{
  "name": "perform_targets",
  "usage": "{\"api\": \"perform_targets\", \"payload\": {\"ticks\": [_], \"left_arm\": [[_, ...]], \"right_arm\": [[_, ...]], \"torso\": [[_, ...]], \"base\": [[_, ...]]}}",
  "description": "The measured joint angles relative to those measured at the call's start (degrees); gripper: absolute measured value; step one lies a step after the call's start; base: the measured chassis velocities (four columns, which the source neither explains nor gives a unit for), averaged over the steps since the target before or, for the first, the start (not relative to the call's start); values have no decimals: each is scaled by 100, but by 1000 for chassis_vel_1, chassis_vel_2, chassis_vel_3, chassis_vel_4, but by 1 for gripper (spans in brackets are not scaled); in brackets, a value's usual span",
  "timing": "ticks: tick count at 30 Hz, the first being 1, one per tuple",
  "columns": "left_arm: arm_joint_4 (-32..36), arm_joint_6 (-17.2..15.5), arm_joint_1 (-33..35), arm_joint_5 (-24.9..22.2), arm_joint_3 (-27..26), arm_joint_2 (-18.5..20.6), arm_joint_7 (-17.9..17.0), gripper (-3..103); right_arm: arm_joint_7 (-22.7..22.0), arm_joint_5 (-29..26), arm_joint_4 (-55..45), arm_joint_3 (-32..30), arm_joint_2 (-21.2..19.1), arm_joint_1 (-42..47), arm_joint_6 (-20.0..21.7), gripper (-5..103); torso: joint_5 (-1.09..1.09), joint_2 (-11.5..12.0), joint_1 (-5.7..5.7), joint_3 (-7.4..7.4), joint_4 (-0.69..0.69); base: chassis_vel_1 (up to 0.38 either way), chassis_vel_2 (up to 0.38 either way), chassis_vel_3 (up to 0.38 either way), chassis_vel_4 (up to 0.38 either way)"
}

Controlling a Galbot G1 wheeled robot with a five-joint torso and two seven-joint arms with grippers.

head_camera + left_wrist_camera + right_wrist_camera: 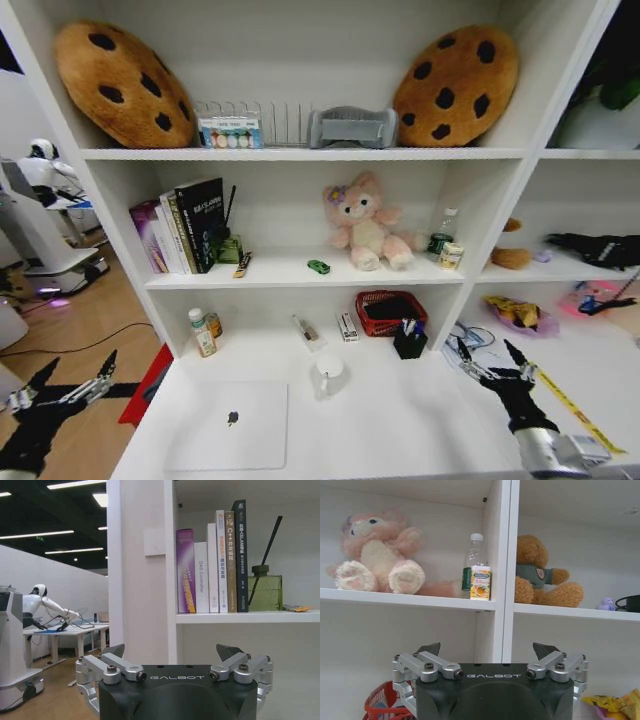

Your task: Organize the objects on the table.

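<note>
Both arms idle, nothing gripped. Left pincer (pixel 72 385) hangs off the counter's left end over the wood floor, fingers apart, empty; its wrist view faces the row of books (pixel 212 565) on the middle shelf. Right pincer (pixel 490 358) hovers low over the right part of the white counter (pixel 420 430), fingers spread, empty. Silver laptop (pixel 228 425) lies closed and flat on the counter front-left, with a white mug (pixel 328 374) just beside its far right corner. Tiny green toy car (pixel 318 266) sits on the middle shelf, near the pink plush toy (pixel 365 225). Clear green-labelled bottle (pixel 441 235) stands upright at the right end of that same shelf, a small yellow-labelled jar (pixel 480 582) right in front of it. Red basket (pixel 390 311) and black pen cup (pixel 408 341) sit at the back of the counter.
</note>
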State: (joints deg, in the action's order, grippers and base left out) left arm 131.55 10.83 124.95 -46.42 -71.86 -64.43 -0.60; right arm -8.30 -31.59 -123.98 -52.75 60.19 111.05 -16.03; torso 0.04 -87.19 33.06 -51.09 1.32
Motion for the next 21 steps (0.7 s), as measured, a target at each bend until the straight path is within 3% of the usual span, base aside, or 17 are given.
{"api": "perform_targets", "payload": {"ticks": [9, 21], "left_arm": [[0, 0, 0, 0, 1, 0, 2, 100], [0, 1, 0, 0, 0, 0, 2, 100]], "right_arm": [[0, 0, 0, -1, -1, 1, 0, 100], [0, 0, -1, 0, 0, 1, 0, 100]], "torso": [[-5, 0, 0, 0, -2], [-7, -1, -2, 1, -1]], "base": [[21, -53, -23, 59], [161, -155, -182, 158]]}}
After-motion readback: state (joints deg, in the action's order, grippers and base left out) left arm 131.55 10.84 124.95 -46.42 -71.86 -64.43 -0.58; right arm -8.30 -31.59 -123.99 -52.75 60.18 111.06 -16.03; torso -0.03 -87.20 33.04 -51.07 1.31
